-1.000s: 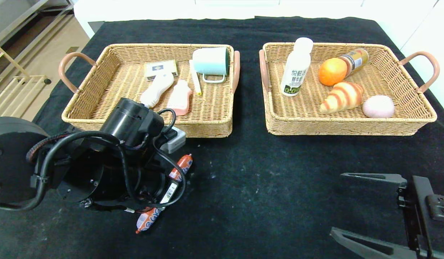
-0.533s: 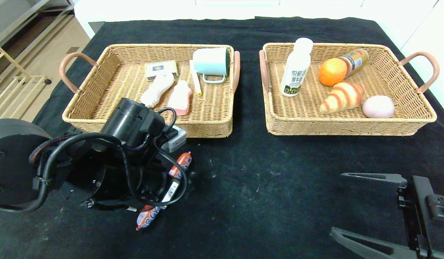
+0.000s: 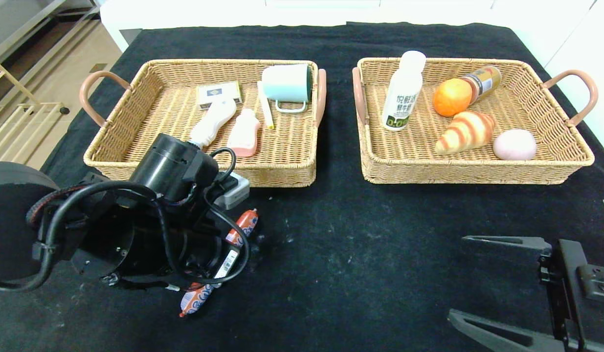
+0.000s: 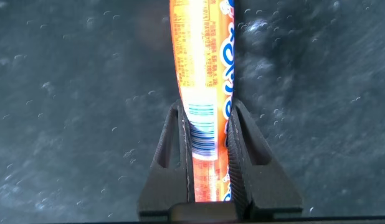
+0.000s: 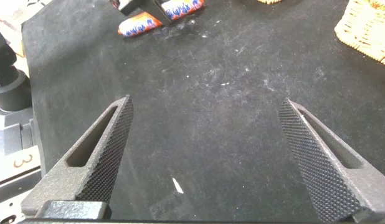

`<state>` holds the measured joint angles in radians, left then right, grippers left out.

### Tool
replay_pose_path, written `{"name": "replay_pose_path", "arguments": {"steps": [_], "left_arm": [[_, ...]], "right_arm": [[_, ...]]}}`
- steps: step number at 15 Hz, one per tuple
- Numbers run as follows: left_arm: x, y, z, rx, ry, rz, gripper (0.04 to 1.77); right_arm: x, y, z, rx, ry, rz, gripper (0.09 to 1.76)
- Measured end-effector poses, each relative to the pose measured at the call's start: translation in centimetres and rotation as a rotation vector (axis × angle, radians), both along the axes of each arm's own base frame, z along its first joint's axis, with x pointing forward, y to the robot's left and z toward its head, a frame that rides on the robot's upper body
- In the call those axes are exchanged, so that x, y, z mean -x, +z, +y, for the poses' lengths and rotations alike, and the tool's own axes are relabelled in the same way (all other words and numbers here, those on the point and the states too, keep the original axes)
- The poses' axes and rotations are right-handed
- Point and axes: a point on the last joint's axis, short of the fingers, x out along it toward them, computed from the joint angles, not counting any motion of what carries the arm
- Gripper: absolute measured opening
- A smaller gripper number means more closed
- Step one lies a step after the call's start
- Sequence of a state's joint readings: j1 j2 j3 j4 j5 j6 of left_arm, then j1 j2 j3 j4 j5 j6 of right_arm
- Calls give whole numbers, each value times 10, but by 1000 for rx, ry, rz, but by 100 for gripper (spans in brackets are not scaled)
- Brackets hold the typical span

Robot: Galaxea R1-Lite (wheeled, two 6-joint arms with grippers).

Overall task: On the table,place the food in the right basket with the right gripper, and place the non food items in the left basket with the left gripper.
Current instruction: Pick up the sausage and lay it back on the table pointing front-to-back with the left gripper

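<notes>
Two claws sit lowest in the head view — the right gripper at lower right, spread wide over bare black table; the left gripper at lower left, clenched on the sausage. Beyond — left basket and right basket.

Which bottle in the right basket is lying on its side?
The brown bottle at the back of the right basket, beside the orange. The white bottle stands upright.
</notes>
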<state>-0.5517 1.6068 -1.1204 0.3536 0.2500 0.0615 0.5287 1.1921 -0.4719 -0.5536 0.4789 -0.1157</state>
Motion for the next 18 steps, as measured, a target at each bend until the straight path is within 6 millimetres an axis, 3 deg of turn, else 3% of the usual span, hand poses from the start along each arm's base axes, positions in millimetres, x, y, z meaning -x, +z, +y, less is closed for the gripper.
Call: {"name": "replay_pose_path", "arguments": {"steps": [8,13,18], "left_arm": [[22,29,5,178,-100,-45,40],[16,42,-24,529,-126,-77,40],[1,37,-63,637,-155,-56,40]], "right_arm": [[-5,0,0,1,-12,5,171],[-6,5,-2,-11,-30,-11,171],[-8,13,-8,-25,-67,-41,171]]}}
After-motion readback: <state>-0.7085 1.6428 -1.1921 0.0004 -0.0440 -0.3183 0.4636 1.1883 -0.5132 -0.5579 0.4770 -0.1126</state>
